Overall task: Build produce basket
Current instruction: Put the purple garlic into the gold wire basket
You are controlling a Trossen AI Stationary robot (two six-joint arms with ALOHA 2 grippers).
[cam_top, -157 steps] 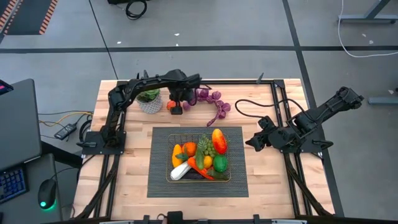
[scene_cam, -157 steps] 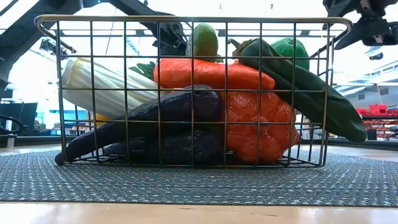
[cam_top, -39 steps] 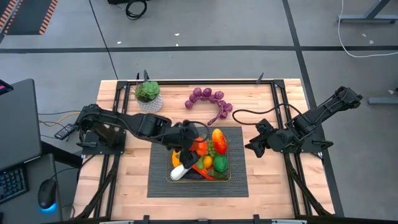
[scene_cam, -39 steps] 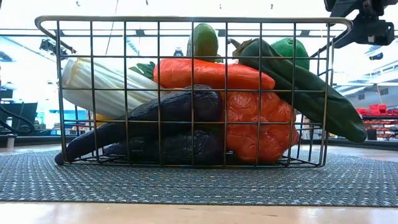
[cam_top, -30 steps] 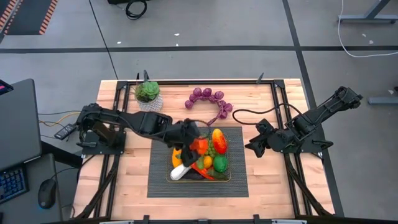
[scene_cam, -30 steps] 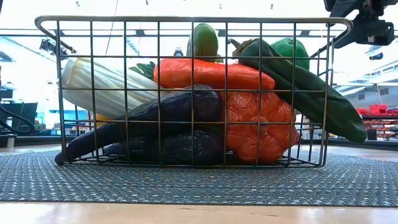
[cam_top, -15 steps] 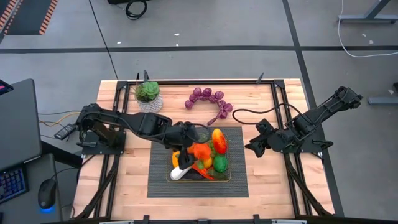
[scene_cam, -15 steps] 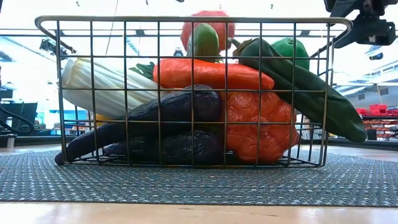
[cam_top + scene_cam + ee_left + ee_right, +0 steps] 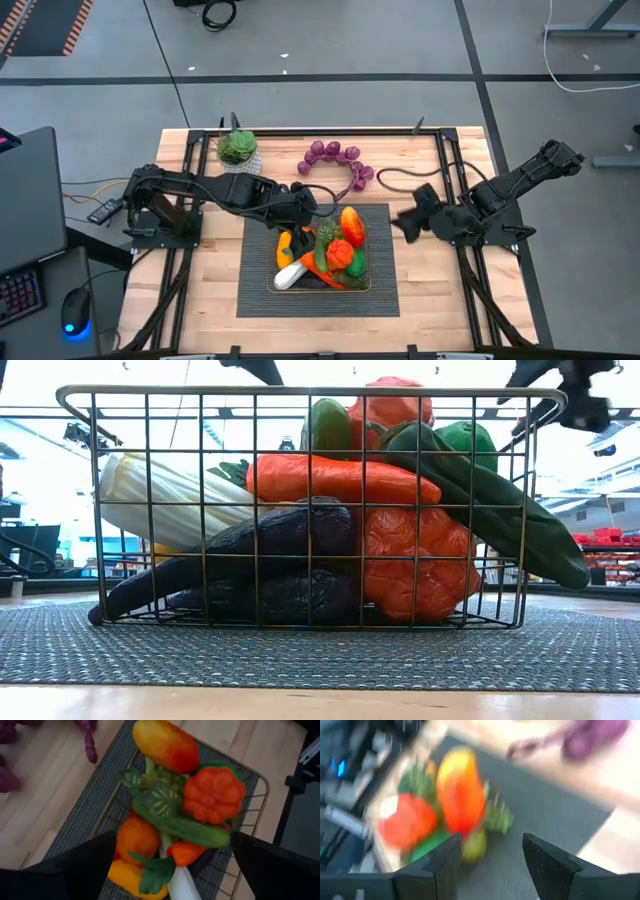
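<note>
table [image 9: 420, 300]: wood, dark mat [image 9: 380, 290] | floor: grey | left hand [image 9: 305, 212]: spread wide, empty | right hand [image 9: 405, 222]: half-open, empty

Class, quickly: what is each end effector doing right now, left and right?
Left end effector: open, empty, above the basket.
Right end effector: fingers apart, empty, beside the dark mat.

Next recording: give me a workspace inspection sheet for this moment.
Surface: pale wooden table with dark ribbed mat.
Job's things: brass-coloured wire basket on mat, piled with toy produce; ribbed red-orange tomato on top; string of purple onions outside, on wood.
Clutter: green succulent in white pot.
Grippers: left gripper open above basket, empty; right gripper empty beside mat.
Cables: black cable across table.
Surroundings: grey floor, laptop at left.
</note>
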